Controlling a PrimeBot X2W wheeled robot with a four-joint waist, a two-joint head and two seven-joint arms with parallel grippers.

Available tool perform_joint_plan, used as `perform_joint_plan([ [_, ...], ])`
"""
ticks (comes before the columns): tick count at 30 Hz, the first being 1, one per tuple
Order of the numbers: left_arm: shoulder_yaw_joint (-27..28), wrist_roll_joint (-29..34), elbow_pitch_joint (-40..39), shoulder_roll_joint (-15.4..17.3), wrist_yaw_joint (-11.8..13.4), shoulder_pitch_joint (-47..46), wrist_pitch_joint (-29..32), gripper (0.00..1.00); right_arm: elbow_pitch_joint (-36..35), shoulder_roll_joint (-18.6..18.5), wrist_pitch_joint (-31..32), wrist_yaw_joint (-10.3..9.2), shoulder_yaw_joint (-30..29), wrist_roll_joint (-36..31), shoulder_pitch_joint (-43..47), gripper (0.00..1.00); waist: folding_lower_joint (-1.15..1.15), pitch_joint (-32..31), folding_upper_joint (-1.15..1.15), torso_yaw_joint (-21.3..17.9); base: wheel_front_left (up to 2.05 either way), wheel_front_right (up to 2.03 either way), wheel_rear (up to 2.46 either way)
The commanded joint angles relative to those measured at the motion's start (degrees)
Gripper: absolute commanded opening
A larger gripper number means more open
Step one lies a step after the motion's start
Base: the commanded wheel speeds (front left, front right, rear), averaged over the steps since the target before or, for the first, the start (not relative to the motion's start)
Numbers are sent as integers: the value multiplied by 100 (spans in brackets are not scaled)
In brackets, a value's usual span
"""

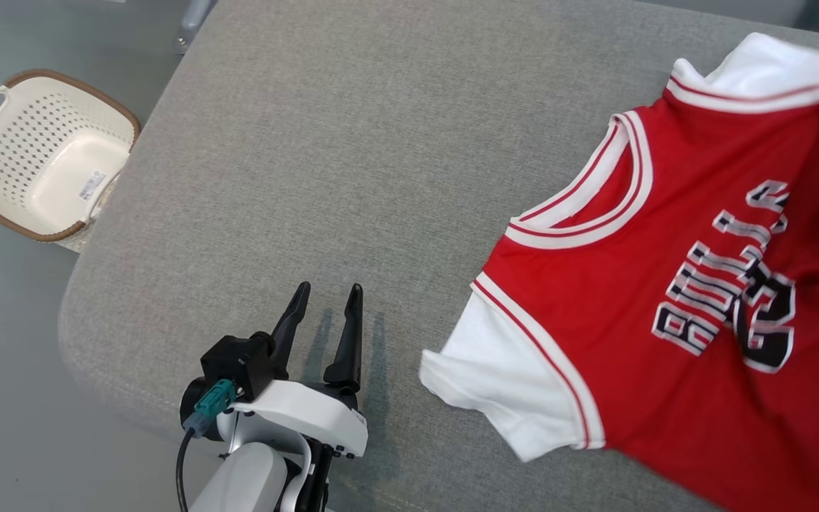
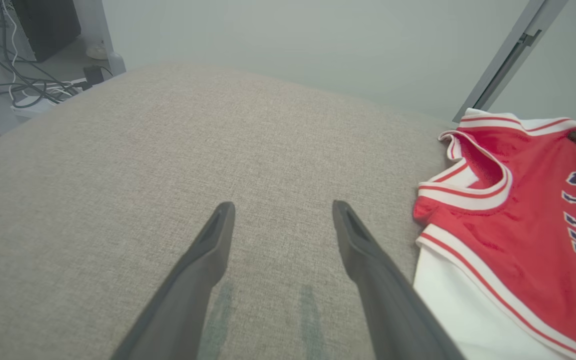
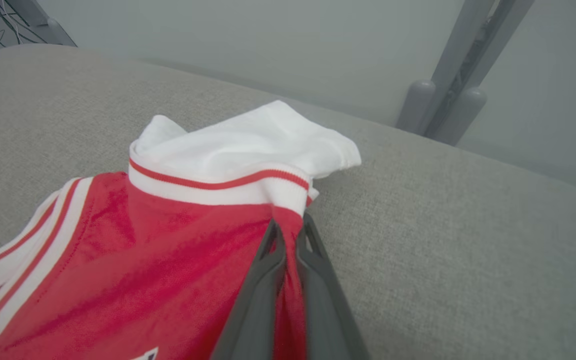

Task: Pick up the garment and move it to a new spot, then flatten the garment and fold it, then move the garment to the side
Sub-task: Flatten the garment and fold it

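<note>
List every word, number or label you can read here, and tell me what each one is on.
"BULLS": across the chest of the red jersey, turned sideways in the head view, last letter blurred.
Blurred, not surely readable: the large number beneath that word.
Too small to read: the sticker inside the basket.
</note>
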Motion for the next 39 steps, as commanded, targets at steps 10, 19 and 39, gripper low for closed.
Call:
perform_joint_plan([
  [10,-146,-222,-90,24,68,-97,-22,100,334,-43,-1115,-3,856,-904,-1354,0,0,88,0,309,0,0,0],
  [19,-99,-257,-106,25,122,-97,-22,100,1244,417,-837,-4,1279,-637,-1290,100,0,53,0,186,0,0,0],
  [39,771,389,10,25,-58,39,-22,100,787,505,-2608,-3,962,387,150,100,0,-872,0,-1648,0,0,0],
])
